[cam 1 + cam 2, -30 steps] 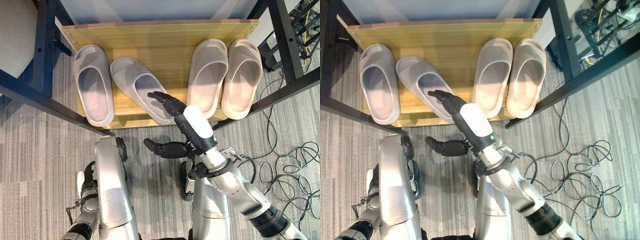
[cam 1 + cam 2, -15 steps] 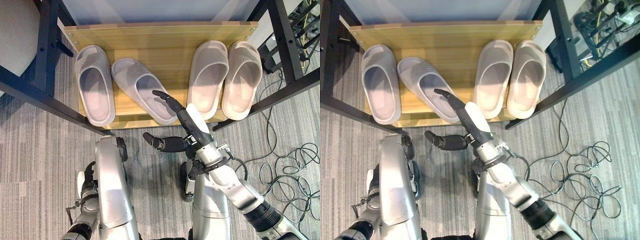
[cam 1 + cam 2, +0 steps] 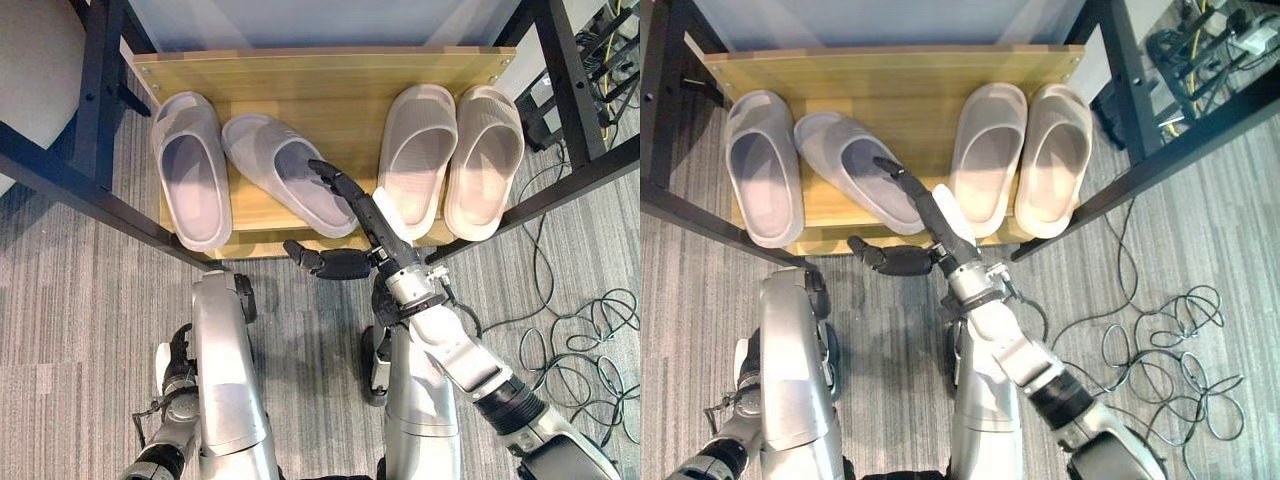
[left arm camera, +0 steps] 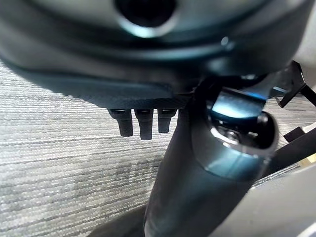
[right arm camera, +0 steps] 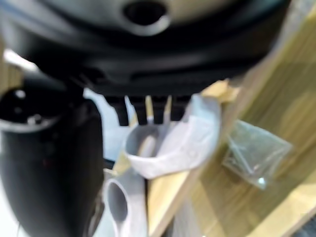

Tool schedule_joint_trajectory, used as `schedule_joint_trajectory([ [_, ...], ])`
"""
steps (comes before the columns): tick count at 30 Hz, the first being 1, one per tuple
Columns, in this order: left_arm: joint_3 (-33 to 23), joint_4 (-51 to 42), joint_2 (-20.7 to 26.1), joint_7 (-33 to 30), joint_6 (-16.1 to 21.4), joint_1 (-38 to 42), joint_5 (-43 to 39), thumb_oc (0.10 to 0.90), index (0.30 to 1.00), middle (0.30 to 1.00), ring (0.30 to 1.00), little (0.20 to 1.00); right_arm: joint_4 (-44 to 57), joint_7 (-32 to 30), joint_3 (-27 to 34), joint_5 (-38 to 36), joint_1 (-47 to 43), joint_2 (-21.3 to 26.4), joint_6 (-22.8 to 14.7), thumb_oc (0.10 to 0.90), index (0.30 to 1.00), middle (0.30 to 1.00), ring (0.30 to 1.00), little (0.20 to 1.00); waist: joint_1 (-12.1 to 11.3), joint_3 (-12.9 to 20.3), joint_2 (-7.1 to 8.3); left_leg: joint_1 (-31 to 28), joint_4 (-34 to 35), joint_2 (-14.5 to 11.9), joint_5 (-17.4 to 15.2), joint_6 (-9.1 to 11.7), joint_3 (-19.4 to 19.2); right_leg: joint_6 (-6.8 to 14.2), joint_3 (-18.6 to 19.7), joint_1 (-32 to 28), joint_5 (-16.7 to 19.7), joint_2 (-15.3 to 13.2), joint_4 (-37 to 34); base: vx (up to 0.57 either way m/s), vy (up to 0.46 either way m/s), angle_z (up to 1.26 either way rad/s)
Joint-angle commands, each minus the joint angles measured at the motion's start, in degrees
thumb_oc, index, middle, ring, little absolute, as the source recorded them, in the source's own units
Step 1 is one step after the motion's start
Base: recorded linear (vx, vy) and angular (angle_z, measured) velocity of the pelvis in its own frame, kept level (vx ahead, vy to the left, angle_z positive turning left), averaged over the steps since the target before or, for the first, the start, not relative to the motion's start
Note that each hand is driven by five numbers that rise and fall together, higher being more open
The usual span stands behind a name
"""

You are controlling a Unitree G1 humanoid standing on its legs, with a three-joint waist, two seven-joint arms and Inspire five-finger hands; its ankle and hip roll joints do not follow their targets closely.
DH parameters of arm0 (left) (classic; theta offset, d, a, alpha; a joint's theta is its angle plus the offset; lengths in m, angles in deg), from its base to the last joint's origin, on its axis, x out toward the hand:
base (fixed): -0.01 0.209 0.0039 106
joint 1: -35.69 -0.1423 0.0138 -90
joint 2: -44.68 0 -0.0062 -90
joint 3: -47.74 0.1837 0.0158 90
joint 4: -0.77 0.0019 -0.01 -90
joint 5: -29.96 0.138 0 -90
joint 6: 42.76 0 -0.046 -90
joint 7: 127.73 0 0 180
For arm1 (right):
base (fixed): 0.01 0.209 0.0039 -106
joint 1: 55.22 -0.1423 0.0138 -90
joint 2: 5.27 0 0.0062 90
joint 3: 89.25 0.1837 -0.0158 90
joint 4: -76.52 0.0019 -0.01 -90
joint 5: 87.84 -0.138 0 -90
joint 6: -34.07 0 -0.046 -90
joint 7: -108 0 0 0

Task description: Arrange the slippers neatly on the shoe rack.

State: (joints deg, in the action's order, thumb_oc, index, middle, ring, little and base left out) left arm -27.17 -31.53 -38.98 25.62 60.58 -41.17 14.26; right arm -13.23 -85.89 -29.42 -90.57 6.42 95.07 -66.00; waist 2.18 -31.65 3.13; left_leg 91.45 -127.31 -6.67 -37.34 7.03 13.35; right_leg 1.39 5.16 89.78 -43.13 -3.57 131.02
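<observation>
The rack point(image 3: 330, 80) holds four slippers: a straight right pair point(image 3: 450, 155), a left slipper point(image 3: 188, 165), and an angled slipper point(image 3: 285, 172). The right hand point(image 3: 345, 200), fingers straight, reaches beside the angled slipper's heel. The left hand point(image 3: 175, 375) hangs low, fingers unclear.

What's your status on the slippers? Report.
Right hand open, fingers straight at the angled slipper. Left hand idle, low by the floor. Angled slipper askew beside its mate; right pair neat on the rack. Nothing blocking.
</observation>
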Motion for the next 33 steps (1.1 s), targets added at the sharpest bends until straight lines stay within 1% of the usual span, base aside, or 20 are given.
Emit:
schedule_joint_trajectory([
  [1,3.2,-0.4,-2.1,0.3,1.6,1.1,-0.7,0.8,0.9,0.9,0.9,0.9,7.7,-0.8,-0.5,-4.5,-5.4,-1.7,-2.9,0.8,0.9,0.9,0.9,0.9,-2.6,1.9,-0.4,-1.5,2.3,3.9,-4.2,-5.9,1.2,-6.0,2.1,0.2,0.4,-1.1,-3.7,0.0,0.0,0.0],
  [5,3.1,0.4,-2.4,0.2,1.2,1.3,-0.8,0.8,0.9,0.9,0.9,0.9,9.4,-1.2,0.0,-4.7,-4.4,-1.9,-2.8,0.8,0.9,0.9,0.9,0.9,-2.5,1.9,-0.08,-1.5,2.3,3.8,-4.3,-5.9,1.1,-6.0,2.2,0.2,0.4,-1.1,-3.7,0.0,0.0,0.0],
  [8,2.7,1.0,-2.9,-0.1,0.7,1.2,-0.8,0.8,0.9,0.9,0.9,0.9,12.9,-0.9,-0.3,-5.0,-1.2,-2.3,-3.0,0.8,0.9,0.9,0.9,0.9,-2.1,1.9,0.27,-1.5,2.6,3.9,-4.2,-5.8,1.0,-6.2,2.3,0.2,0.4,-1.2,-3.8,0.0,0.0,0.0],
  [13,2.5,1.4,-3.2,-0.1,0.3,1.6,-0.7,0.8,0.9,0.9,0.9,0.9,15.5,-0.2,-1.4,-5.9,1.4,-2.7,-2.9,0.8,0.9,0.9,0.9,0.9,-1.9,1.9,0.5,-1.5,3.1,4.1,-3.9,-5.9,0.9,-6.2,2.4,0.2,0.7,-1.1,-4.3,0.0,0.0,0.0],
  [18,2.7,1.2,-3.2,-0.3,0.3,1.7,-0.6,0.8,0.9,0.9,0.9,0.9,15.8,-0.1,-1.9,-6.9,1.2,-2.9,-3.0,0.8,0.9,0.9,0.9,0.9,-1.9,1.9,0.49,-1.5,3.1,4.1,-3.9,-5.9,0.8,-6.1,2.6,0.2,0.8,-1.0,-4.3,0.0,0.0,0.0],
  [19,3.1,0.8,-3.1,-0.5,0.1,1.8,-0.5,0.8,0.9,0.9,0.9,0.9,16.0,0.6,-2.9,-10.8,0.4,-3.1,-3.2,0.8,0.9,0.9,0.9,0.9,-2.1,1.9,0.37,-1.5,3.0,4.0,-3.9,-5.8,0.6,-5.9,2.8,0.2,0.9,-0.8,-4.1,0.0,0.0,0.0],
  [20,3.1,0.8,-3.1,-0.5,0.0,1.8,-0.5,0.8,0.9,0.9,0.9,0.9,15.8,0.6,-3.2,-11.4,0.0,-3.2,-3.2,0.8,0.9,0.9,0.9,0.9,-2.1,1.9,0.32,-1.5,2.9,4.0,-3.9,-5.8,0.6,-5.8,2.9,0.2,0.9,-0.8,-4.1,0.0,0.0,0.0],
  [24,2.9,0.8,-3.1,-0.5,0.0,1.7,-0.8,0.8,0.9,0.9,0.9,0.9,15.6,0.6,-3.7,-12.3,-0.5,-3.3,-3.3,0.8,0.9,0.9,0.9,0.9,-2.2,1.9,0.19,-1.5,2.8,3.9,-3.9,-5.8,0.6,-5.9,2.9,0.2,0.8,-0.9,-4.0,0.0,0.0,0.0],
  [28,2.9,1.3,-3.1,-1.0,-0.3,1.5,-1.2,0.8,0.9,0.9,0.9,0.9,14.9,-0.2,-4.4,-14.8,-3.0,-4.2,-3.5,0.8,0.9,0.9,0.9,0.9,-2.4,1.9,-0.08,-1.5,2.5,3.8,-3.9,-5.6,0.7,-5.8,2.9,0.2,0.9,-0.9,-3.6,0.0,0.0,0.0],
  [33,3.1,1.2,-3.2,-1.1,-0.5,1.6,-1.4,0.8,0.9,0.9,0.9,0.9,14.7,-0.4,-5.4,-15.6,-4.3,-5.1,-3.2,0.8,0.9,0.9,0.9,0.9,-2.6,1.9,-0.15,-1.5,2.4,3.8,-3.9,-5.6,0.7,-5.8,3.0,0.2,0.9,-0.8,-3.5,0.0,0.0,0.0],
])
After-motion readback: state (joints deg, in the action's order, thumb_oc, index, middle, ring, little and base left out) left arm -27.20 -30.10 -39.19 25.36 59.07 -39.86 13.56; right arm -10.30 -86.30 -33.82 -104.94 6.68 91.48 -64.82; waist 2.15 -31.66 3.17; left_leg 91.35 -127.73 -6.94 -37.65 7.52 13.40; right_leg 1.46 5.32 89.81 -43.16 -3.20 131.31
